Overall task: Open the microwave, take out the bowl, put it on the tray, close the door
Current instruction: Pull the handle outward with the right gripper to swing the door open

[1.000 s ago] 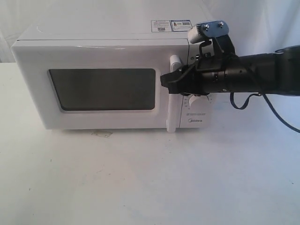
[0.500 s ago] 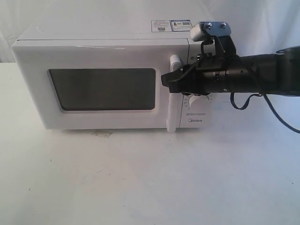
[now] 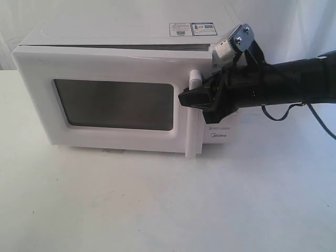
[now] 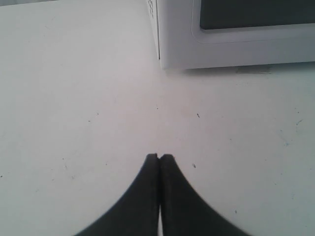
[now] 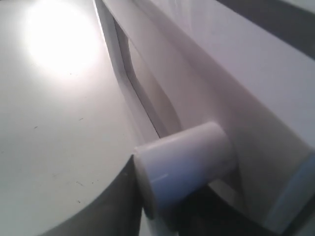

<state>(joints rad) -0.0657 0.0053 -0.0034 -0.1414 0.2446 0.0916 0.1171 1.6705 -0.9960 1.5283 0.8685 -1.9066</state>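
While arm (image 3: 283, 81) reaches sideways, pincer (image 3: 191, 98) grips handle (image 3: 195, 79)

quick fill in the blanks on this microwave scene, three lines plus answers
The white boxy microwave has its front door with the dark window slightly ____, a gap showing along its top edge.
The end effector gripping the white vertical bar handle belongs to the ____ arm.
The black left end effector is ____ over the white table, holding nothing.
Missing words: ajar; right; shut.
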